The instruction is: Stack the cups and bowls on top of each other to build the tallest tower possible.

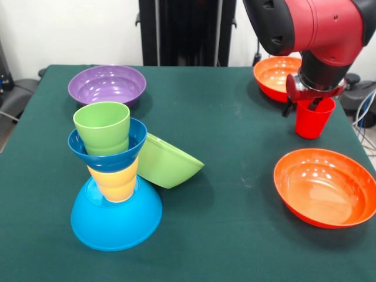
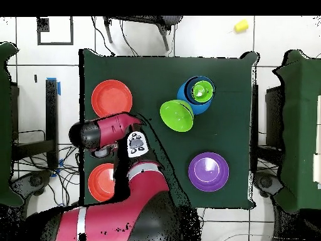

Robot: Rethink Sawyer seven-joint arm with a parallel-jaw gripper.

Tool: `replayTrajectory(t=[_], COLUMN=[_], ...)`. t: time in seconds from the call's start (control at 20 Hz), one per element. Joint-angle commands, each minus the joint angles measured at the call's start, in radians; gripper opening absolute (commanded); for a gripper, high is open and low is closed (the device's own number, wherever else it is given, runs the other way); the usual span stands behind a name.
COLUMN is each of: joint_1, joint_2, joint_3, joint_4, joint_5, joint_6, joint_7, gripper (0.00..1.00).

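**Tower standing at one worktop corner, arm over the red cup at the other side**

The tower [image 1: 114, 188] stands near the front left corner of the worktop [image 1: 235, 153] in the front view: the large light blue bowl [image 1: 116, 220] upside down as base, a yellow cup [image 1: 116, 181] on it, the small dark blue bowl [image 1: 108, 147] seated on that cup, and the green cup [image 1: 103, 126] upright inside the dark blue bowl. The stack leans slightly. The green bowl [image 1: 167, 161] lies tipped on its side just beside the tower, its rim against the stack.

The red cup [image 1: 313, 117] stands upright well apart from the tower, toward the right edge of the worktop. The gripper [image 1: 311, 104] reaches down into its mouth; one jaw is inside the cup and the other outside it, and they are apart, not clamped on the wall.

One orange bowl [image 1: 326, 187] sits upright at the front right, cut by the picture's edge. The second orange bowl [image 1: 277, 75] is behind the cup, partly hidden by the arm. The purple bowl [image 1: 107, 85] rests upright near the far left corner. In the overhead view the arm hides the red cup entirely
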Motion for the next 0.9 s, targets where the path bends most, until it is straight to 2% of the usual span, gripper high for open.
replayTrajectory(t=[0.05, 0.1, 0.15, 0.75, 0.85, 0.9], joint_1=[0.009, 0.008, 0.007, -0.004, -0.021, -0.038], joint_2=[0.032, 0.034, 0.034, 0.025, 0.007, -0.048], joint_3=[0.045, 0.046, 0.047, 0.055, 0.062, 0.068], joint_4=[-0.057, -0.06, -0.062, -0.088, -0.075, -0.033], joint_5=[-0.071, -0.071, -0.069, -0.06, -0.055, -0.047], joint_6=[-0.004, -0.001, 0.003, 0.061, 0.072, 0.081], joint_7=[-0.059, -0.061, -0.063, -0.092, -0.109, -0.122], gripper=[1.0, 1.0, 0.0, 0.0, 0.0, 0.0])
